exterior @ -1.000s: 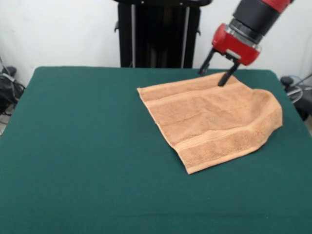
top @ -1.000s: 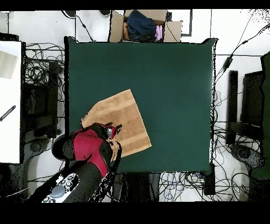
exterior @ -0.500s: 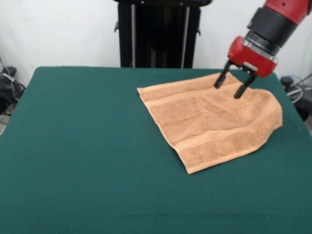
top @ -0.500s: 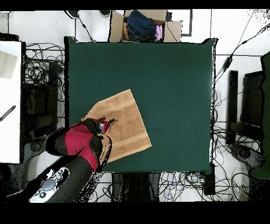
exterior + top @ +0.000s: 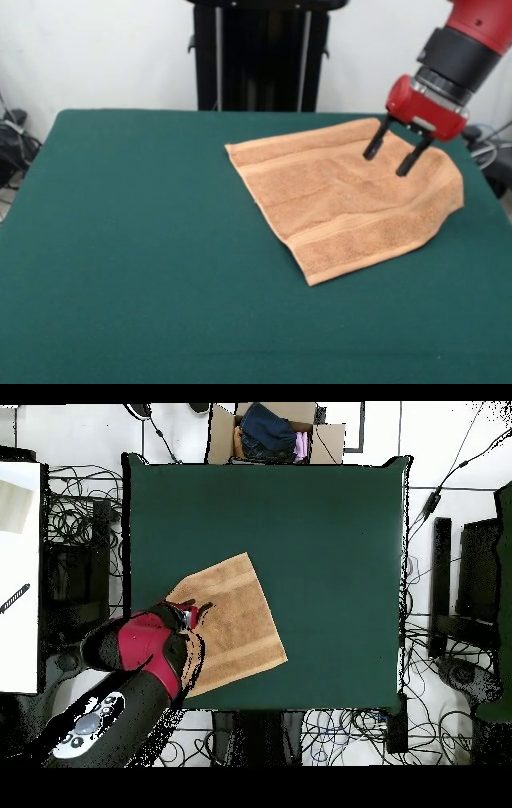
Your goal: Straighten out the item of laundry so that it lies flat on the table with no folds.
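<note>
The light orange-tan towel (image 5: 348, 196) lies on the dark green table (image 5: 136, 240) at the right in the front view, with a band stripe along its near edge and a rounded, slightly raised right side. In the overhead view the towel (image 5: 235, 624) sits at the lower left of the table (image 5: 320, 534). My gripper (image 5: 390, 158) hangs open and empty just above the towel's far right part, its two black fingers (image 5: 374, 144) apart. In the overhead view the gripper (image 5: 190, 612) is over the towel's left corner, and the arm hides part of the cloth.
The robot's black pedestal (image 5: 260, 56) stands behind the table's far edge. Cables and equipment (image 5: 75, 534) lie around the table on the floor. A cardboard box with clothes (image 5: 272, 432) sits beyond the table's edge opposite the robot.
My gripper has moved to the right in the front view, from the towel's far edge to above its right part. It stays open. The towel has not moved.
</note>
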You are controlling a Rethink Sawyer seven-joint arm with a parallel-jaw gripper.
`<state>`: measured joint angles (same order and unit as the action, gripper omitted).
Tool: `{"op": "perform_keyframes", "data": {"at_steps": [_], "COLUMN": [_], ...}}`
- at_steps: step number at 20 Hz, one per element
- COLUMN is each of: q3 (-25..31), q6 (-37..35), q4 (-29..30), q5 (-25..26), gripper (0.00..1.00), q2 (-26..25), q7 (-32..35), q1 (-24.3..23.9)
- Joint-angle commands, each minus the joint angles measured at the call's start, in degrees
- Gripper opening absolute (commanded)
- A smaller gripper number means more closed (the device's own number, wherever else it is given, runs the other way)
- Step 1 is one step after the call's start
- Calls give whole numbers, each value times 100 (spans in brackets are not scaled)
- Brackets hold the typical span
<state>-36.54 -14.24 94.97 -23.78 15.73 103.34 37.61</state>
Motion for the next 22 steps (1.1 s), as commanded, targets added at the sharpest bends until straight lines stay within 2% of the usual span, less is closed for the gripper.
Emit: {"op": "perform_keyframes", "data": {"at_steps": [1,14,22], "q3": [281,479,618], "q6": [-415,-506,-327], "q4": [-263,-191,-152], "q5": [-363,-326,-393], "gripper": [100,100,100], "q2": [-145,148,90], "q7": [1608,1364,1455], "q1": [-2,-137,-124]}}
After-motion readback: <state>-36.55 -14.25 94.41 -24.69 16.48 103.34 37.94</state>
